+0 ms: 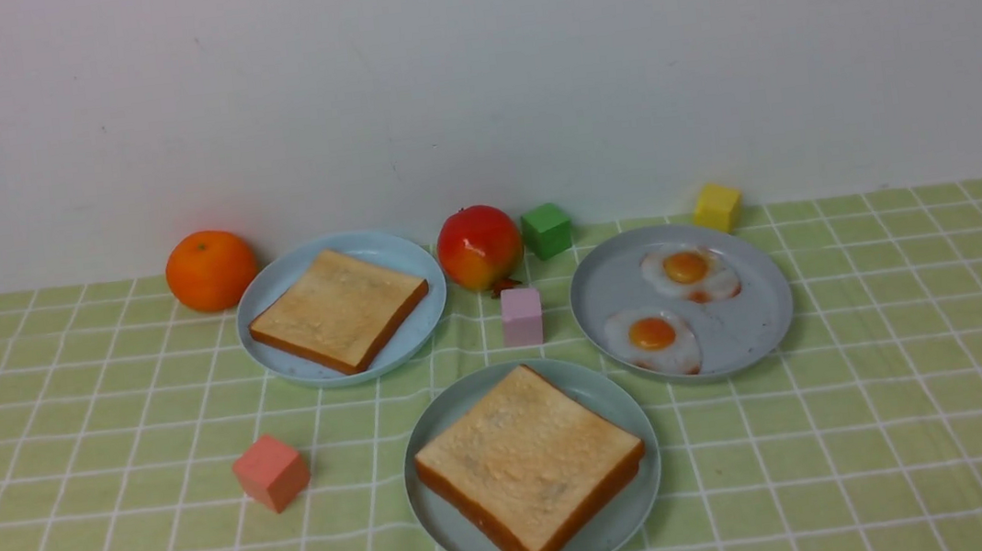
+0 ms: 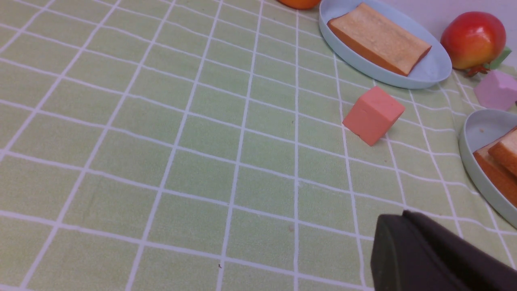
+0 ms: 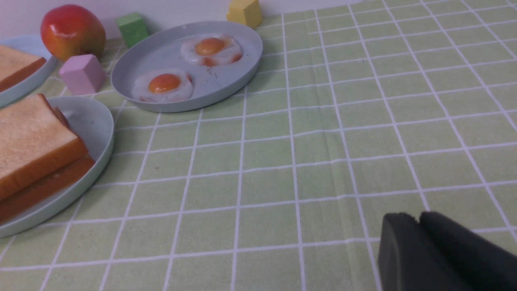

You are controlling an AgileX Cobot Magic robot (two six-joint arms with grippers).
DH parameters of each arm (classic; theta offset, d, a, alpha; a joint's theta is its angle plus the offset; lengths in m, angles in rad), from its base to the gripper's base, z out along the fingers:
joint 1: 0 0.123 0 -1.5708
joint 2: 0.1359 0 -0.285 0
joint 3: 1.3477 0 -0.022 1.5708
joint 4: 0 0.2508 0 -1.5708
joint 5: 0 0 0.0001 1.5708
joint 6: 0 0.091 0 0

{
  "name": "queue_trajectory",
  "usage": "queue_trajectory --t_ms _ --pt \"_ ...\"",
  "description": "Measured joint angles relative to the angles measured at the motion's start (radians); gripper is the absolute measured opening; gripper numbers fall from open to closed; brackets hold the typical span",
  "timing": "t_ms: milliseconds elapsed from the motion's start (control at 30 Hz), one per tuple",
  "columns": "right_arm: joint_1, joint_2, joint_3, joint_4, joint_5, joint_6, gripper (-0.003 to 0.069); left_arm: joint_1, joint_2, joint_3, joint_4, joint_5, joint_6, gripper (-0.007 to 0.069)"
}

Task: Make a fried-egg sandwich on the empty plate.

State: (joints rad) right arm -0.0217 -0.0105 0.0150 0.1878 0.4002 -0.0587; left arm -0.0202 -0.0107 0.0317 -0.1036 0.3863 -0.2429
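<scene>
The fried-egg sandwich (image 1: pixel 526 461) lies on the mint-teal plate (image 1: pixel 601 392) at front centre. It is two toast slices stacked, as the right wrist view (image 3: pixel 32 153) shows. No egg shows between the slices. Two fried eggs (image 1: pixel 690 273) (image 1: pixel 652 338) lie on the greyish-lavender plate (image 1: pixel 759 319) at the right. Neither arm shows in the front view. My left gripper (image 2: pixel 404 216) is shut and empty over bare cloth, left of the sandwich plate (image 2: pixel 478 133). My right gripper (image 3: pixel 418 216) is shut and empty over cloth, right of that plate (image 3: pixel 95 121).
A sky-blue plate (image 1: pixel 402 262) with one toast slice (image 1: pixel 338 310) sits at the back left. An orange (image 1: pixel 211 270), a red fruit (image 1: pixel 479 246), and green (image 1: pixel 547 230), yellow (image 1: pixel 717 207), lilac (image 1: pixel 522 316) and coral (image 1: pixel 270 472) cubes stand around the plates.
</scene>
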Motion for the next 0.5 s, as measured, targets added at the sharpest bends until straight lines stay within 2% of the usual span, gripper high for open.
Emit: queue_trajectory --t_ms 500 --pt "0.000 0.000 0.000 0.000 0.000 0.000 0.0099 0.000 0.000 0.000 0.000 0.000 0.000 0.0024"
